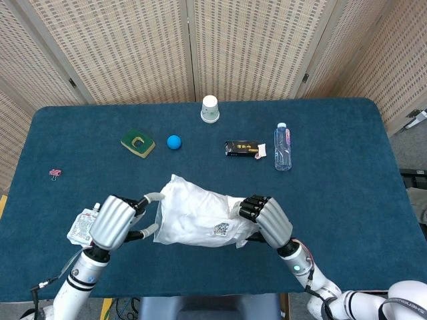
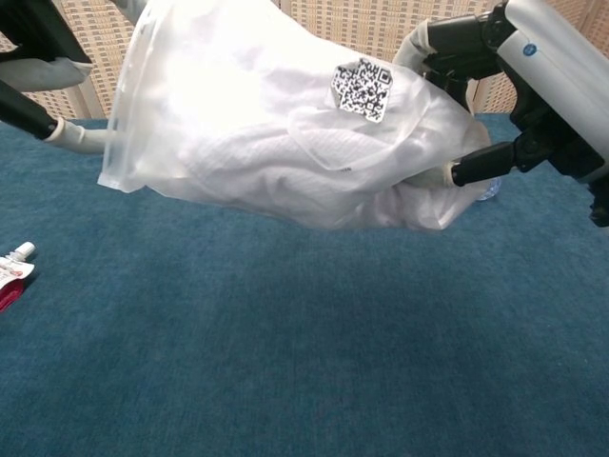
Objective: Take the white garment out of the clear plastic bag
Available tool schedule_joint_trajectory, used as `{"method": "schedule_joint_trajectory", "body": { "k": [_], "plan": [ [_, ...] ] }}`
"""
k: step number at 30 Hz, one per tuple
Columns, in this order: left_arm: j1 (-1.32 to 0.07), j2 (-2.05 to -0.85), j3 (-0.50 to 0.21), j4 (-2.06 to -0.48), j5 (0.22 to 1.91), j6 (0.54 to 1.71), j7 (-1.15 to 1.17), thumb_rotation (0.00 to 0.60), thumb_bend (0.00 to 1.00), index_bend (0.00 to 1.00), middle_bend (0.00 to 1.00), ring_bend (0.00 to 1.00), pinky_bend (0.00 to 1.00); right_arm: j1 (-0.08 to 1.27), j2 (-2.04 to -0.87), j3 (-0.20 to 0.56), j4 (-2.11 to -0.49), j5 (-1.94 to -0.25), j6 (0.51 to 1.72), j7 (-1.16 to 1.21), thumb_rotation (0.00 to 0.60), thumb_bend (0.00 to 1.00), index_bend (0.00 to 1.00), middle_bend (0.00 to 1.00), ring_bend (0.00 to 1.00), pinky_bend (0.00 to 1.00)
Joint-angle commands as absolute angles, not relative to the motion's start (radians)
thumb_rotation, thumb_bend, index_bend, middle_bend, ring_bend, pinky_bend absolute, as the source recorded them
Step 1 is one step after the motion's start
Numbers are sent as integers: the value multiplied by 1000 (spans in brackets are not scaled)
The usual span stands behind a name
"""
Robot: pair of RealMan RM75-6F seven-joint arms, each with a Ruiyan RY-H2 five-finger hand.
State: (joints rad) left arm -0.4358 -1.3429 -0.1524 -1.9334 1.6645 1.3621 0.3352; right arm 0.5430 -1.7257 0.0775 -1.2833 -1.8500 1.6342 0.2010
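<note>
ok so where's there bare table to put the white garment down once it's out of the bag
Widest bare patch: the dark blue table right of the clear plastic water bottle, out to the right edge. Also free: the left stretch between the green square pad and the small pink clip. Crowded: the back row with the blue ball, white paper cup and black packet.
</note>
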Motion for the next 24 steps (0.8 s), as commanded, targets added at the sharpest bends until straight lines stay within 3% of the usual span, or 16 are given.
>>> {"method": "schedule_joint_trajectory", "body": {
  "k": [1, 24],
  "plan": [
    [-434, -1344, -146, -1929, 1680, 1373, 312, 600, 37, 326, 1000, 910, 1000, 544, -1727, 78, -1283, -1851, 1635, 201, 600, 741, 597, 720, 642, 738],
    [-481, -1337, -121, -1976, 1737, 1325, 247, 600, 11, 382, 1000, 910, 1000, 561, -1755, 80, -1254, -1870, 1655, 213, 600, 743, 597, 720, 642, 738]
  ]
}}
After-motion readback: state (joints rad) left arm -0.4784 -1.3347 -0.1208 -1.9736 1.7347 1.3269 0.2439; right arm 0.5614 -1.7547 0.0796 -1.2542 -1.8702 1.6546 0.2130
